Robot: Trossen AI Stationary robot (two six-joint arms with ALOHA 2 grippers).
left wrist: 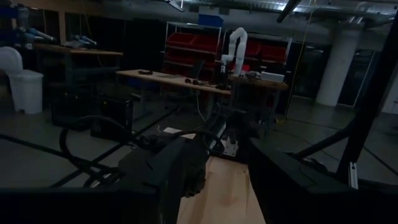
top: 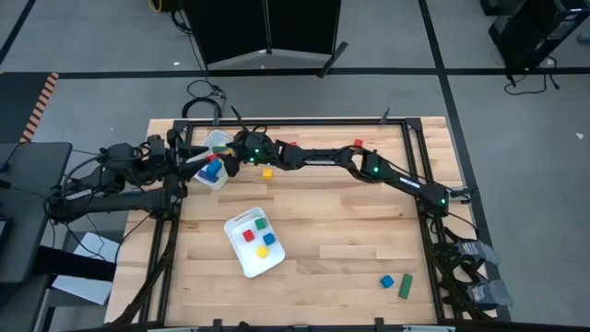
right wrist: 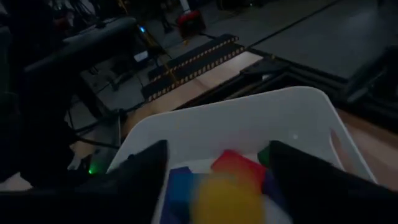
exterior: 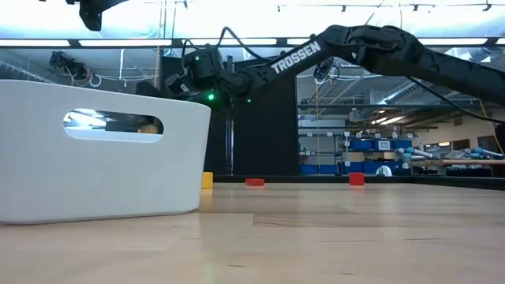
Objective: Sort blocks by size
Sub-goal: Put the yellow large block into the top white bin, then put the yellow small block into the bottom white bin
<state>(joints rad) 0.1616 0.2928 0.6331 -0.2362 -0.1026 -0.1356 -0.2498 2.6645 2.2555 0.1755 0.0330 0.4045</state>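
Reading TROSSEN | right arm point(exterior: 371, 47) | right hand point(right wrist: 217, 180) above tray point(right wrist: 249, 118)

The right arm point(top: 369, 166) stretches across the far part of the table point(top: 350, 231), blocking passage there, with its gripper point(top: 241, 148) over the far white tray point(top: 218, 141). A second tray point(top: 241, 265) sits in the middle. Bare wood lies open between it and two blocks point(top: 397, 282) near the front right corner.
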